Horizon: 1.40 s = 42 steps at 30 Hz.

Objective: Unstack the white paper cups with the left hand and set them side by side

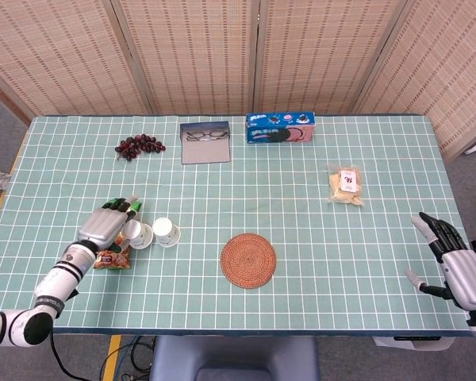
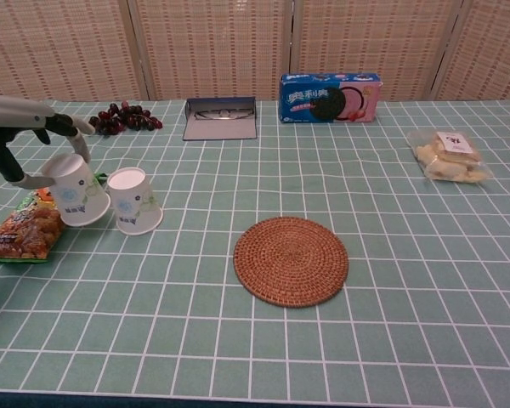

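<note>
We see right robot hand (image 1: pixel 452 266) near right bench (image 1: pixel 365 262) edge, fingers spread, holding nothing. Left robot hand (image 1: pixel 109 225) grips paper cup (image 2: pixel 76 189), upside down, tilted, rim just beside second cup (image 2: pixel 134 201). Risk: release while tilted, cup topples onto snack bag (image 2: pixel 24 231) or knocks neighbour. Far: open glasses case (image 2: pixel 220 118) holds glasses.
</note>
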Available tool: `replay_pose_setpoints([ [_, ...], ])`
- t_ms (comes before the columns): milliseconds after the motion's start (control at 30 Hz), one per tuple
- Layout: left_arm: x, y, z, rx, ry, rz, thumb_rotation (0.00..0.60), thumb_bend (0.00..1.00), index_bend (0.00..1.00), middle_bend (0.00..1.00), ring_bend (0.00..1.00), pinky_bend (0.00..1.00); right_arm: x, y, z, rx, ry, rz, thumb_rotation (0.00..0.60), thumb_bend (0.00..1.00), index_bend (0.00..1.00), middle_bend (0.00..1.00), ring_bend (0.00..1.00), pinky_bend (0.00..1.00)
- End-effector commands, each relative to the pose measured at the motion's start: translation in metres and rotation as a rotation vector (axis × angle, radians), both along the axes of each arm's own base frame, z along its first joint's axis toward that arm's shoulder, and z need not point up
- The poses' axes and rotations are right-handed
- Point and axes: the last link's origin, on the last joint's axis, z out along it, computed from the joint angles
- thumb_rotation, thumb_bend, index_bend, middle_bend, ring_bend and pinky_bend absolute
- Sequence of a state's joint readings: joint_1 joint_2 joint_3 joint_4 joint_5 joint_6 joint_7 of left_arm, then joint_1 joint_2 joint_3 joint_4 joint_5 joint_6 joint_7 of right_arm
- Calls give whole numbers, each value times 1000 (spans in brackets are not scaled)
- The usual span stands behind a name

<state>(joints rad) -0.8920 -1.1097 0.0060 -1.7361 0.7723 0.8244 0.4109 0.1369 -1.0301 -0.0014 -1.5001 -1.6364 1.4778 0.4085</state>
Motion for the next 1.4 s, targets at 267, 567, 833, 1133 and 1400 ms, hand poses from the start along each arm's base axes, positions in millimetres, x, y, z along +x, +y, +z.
replay_pose_setpoints([
  [267,-6,1,-10,-17,-20,9,600,406,365,0,0,133,0,1,2,-4,-2,2,600,251,0,0,0,0],
  [567,-9,6,-20,-32,-42,8,600,406,366,0,0,133,0,3,3,-9,-4,3,600,251,0,0,0,0],
  [833,-16,12,-19,-29,-43,16,600,405,370,0,0,134,0,2,2,-6,2,-2,600,251,0,0,0,0],
  [1133,-25,14,-18,-34,-29,21,600,406,373,0,0,133,-1,0,0,-5,8,-11,600,251,0,0,0,0],
  [1400,-28,19,-20,-32,-32,16,600,406,339,0,0,134,-2,-1,0,-5,11,-17,600,251,0,0,0,0],
])
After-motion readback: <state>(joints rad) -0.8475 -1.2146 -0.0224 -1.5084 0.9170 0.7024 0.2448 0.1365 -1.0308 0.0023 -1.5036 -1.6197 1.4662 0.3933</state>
